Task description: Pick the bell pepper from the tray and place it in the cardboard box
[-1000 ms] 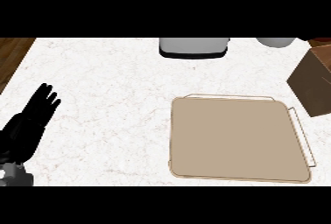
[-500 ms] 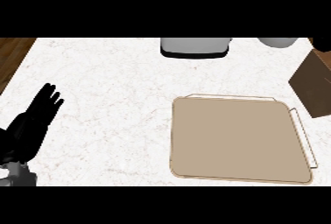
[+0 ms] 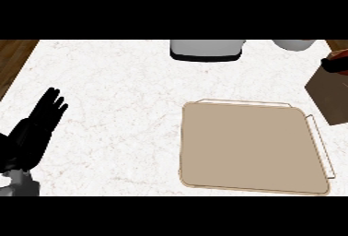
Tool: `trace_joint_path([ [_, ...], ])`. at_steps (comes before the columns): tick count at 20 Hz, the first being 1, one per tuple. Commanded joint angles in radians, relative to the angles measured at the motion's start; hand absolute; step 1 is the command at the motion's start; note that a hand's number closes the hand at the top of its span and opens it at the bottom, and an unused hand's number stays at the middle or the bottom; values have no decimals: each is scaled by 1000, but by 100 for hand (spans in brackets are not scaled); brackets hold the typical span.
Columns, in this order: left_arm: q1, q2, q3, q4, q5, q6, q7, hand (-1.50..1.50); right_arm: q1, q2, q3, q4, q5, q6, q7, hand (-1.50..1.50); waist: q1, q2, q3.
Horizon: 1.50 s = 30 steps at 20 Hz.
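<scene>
Resting my left hand (image 3: 34, 133) open and empty on the table (image 3: 122, 83), I judge the placing nearly done: the bare tray (image 3: 252, 147) lies rightward, the bell pepper (image 3: 338, 62) far right above the cardboard box (image 3: 333, 94), my right hand just in view at it.

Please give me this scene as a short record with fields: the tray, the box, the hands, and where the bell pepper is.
tray: beige tray on the white counter, nothing on it
cardboard box: brown cardboard box at the right edge, partly cut off
bell pepper: cannot be identified; a red and dark shape shows above the box
left robot hand: left robot hand open, fingers straight, resting at the lower left
right robot hand: partly in view at the right edge, above the box
other: grey appliance at the far edge
</scene>
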<state>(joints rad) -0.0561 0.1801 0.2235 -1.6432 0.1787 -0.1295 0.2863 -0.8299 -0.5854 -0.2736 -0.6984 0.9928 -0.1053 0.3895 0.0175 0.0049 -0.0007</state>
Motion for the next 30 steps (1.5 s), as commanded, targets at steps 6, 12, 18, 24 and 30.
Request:
trace_joint_path([
  [6,-4,-14,-6,30,-10,1,-32,0,48,3,-73,150,-93,-18,-147,-150,-5,1,1],
  [12,-17,15,11,-6,12,3,40,0,60,35,-219,75,-243,-225,-281,-150,-19,-4,3],
  [18,28,2,3,-28,4,-10,3,0,70,36,-376,31,-411,-320,-348,-150,-14,-4,2],
  [24,53,30,47,-14,36,-38,1,0,212,-29,-429,-160,-551,-160,-313,-150,-27,-9,0],
  [30,-6,55,66,-3,63,-43,34,0,346,-94,-523,-203,-703,-57,-382,-150,-21,-6,1],
])
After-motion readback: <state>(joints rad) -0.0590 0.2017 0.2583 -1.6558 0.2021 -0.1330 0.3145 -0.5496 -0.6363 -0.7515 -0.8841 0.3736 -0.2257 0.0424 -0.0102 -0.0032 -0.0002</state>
